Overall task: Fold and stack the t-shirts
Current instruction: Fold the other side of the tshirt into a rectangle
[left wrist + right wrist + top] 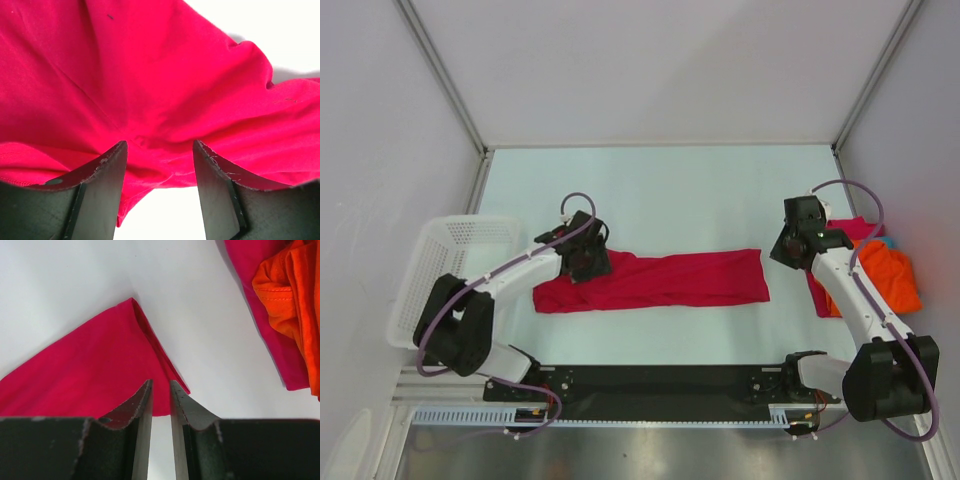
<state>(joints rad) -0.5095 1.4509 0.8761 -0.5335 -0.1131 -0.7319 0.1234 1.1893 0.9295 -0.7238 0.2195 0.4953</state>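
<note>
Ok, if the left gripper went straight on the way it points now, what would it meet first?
The crimson t-shirt: its bunched cloth lies just ahead of the left gripper, across the gap between its open jaws. It may be touching; depth is unclear.

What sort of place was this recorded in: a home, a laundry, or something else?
Probably a lab test cell, not a home: plain white panels wall in a pale table, a left arm and right arm are bolted at its near edge, and t-shirts and a white basket are the props.
</note>
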